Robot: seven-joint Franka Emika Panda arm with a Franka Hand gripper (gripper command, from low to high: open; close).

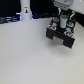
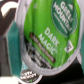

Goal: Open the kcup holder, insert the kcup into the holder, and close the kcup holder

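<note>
The kcup (image 2: 47,37) fills the wrist view, its bright green lid printed with white lettering, tilted and very close to the camera. Teal-green finger parts (image 2: 6,47) press against its rim, so my gripper (image 1: 63,19) is shut on it. In the exterior view the kcup shows as a small green spot (image 1: 63,21) under the gripper, just above the back of the black kcup holder (image 1: 61,35). The holder stands at the exterior view's right with its stepped front towards the camera. I cannot tell how far its tray is out.
Other pods stand on the holder's top to either side of the gripper (image 1: 53,23). Another pod lid (image 2: 27,77) shows beneath the held kcup. A white upright object (image 1: 25,9) stands at the back on the exterior view's left, behind the white table's far edge.
</note>
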